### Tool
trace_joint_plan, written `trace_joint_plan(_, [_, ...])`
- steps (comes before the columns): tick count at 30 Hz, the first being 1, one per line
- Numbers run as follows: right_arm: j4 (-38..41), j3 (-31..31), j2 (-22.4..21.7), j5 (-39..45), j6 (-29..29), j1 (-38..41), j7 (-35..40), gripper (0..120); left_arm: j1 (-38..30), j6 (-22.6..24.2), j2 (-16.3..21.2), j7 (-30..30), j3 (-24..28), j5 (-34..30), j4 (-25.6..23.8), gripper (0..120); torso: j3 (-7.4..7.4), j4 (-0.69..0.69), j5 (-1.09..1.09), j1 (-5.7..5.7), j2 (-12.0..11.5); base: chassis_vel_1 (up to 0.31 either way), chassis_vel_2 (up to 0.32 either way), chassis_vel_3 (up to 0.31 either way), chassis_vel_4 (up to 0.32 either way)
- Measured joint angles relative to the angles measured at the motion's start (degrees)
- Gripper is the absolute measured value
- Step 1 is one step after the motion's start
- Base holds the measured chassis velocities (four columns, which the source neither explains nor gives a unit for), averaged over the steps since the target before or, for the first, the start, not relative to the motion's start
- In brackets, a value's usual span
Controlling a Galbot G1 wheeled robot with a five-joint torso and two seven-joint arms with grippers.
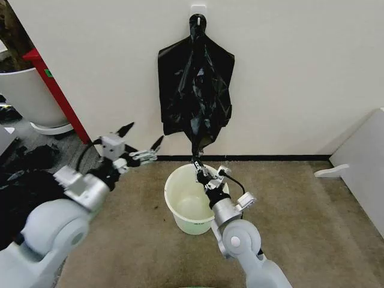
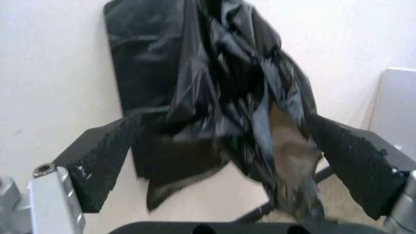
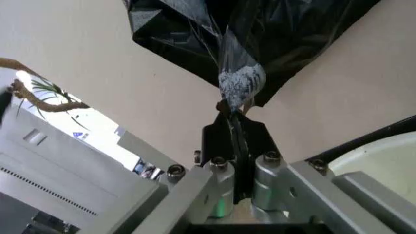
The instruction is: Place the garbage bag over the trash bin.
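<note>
A bunch of black bags hangs from a wall hook. One thin glossy garbage bag is drawn down from it into a taut strand. My right gripper is shut on that strand's lower tip, just above the far rim of the cream-white trash bin on the floor. The right wrist view shows the pinched garbage bag between the right gripper fingers, with the trash bin beside them. My left gripper is open, left of the hanging bags. In its wrist view the bags hang beyond the left gripper.
A large white tub and a red post stand at the far left, with a dull black heap on the floor below them. A white panel leans at the right. The wall is close behind the bin.
</note>
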Motion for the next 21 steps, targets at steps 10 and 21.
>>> trace_joint_plan(10, [-0.6,-0.4,-0.7,0.0,0.3,0.2,-0.1,0,-17.2,2.9,-0.8,-2.4,15.6,0.7,8.1,100,0.00,0.00,0.00,0.00,0.0,0.000,0.000,0.000,0.000])
trace_joint_plan(21, [-0.5,-0.1,0.3,0.0,0.5,0.0,-0.4,0,-28.9,4.5,-3.6,-3.1,24.6,5.5,14.5,100,0.00,0.00,0.00,0.00,0.0,0.000,0.000,0.000,0.000])
